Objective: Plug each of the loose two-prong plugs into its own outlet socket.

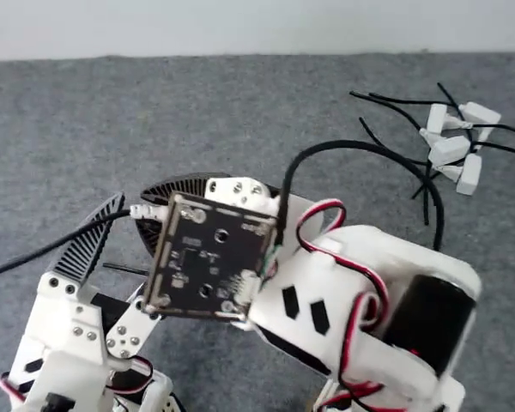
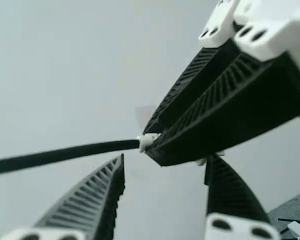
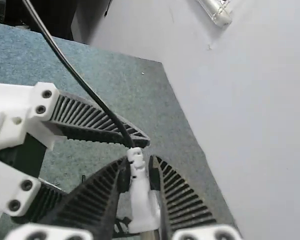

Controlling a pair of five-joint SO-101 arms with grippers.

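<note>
I see my right gripper point(image 3: 139, 161) with its fingers squeezed tight on a white plug point(image 3: 141, 197). The plug sticks out past the tips of the fingers. A black cable point(image 1: 60, 245) comes out of the end of the plug and runs away from it, off past the edge of the high view.

My left gripper point(image 2: 166, 165) is right next to the plug. Its fingers point(image 2: 97, 200) are spread wide apart and hold nothing. One finger is on one side of the plug's tip and the other finger is on the other side. In the right wrist view the cable goes across one of these black fingers just beyond the plug. I cannot tell if the cable touches that finger.

The plug is up in the air, off the grey worktop point(image 1: 240, 112). A dark circuit board point(image 1: 208, 257) on the right arm sits just beside the plug in the high view and hides most of the right fingers there.

Far from the plug, near the back of the worktop, lies a pile of loose plugs point(image 1: 453, 146). They are small and white, and thin black cables stick out of the pile in many ways. There are about four or five of them.
</note>
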